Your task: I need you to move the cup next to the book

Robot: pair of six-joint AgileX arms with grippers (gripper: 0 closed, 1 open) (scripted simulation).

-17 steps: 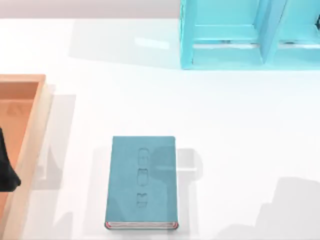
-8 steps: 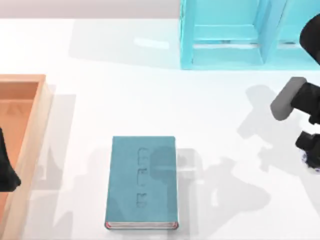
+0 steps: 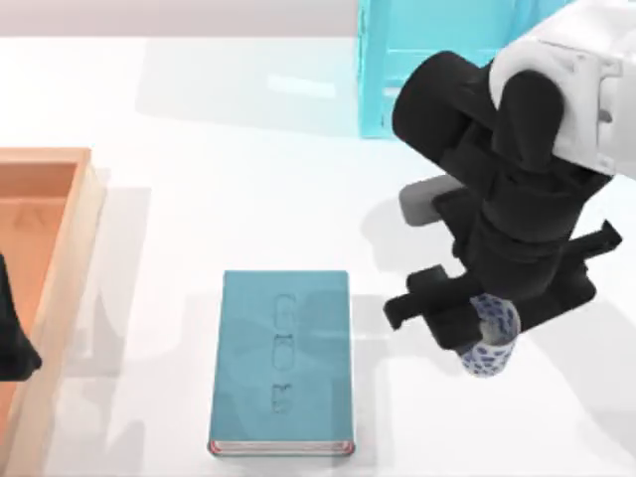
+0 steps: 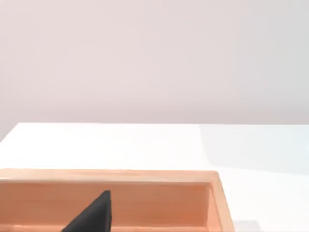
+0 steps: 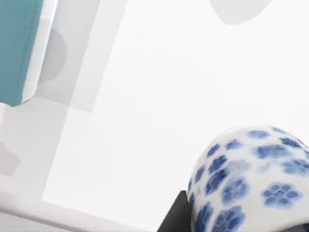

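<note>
Carrying the cup [image 3: 489, 338] at lower right of the top view, right of the book [image 3: 283, 360], the right gripper [image 3: 477, 333] has its jaws clamped on it; porcelain-like, so likely light, rigid, slippery, breakable, best gripped across the wall. The left gripper [image 3: 15, 333] sits parked at the left edge.

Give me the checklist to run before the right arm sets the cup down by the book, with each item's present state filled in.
1. Cup held in the right claw: ok, it sits under the claw in the top view and close against it in the right wrist view.
2. Cup beside the book: ok, it is to the book's right, with bare table between.
3. Drop spot free of clutter: ok, white table there.
4. Cup upright: cannot tell.
5. Cup's height above the table: cannot tell.
6. Left claw out of the way: ok, at the left edge over the wooden tray.
</note>
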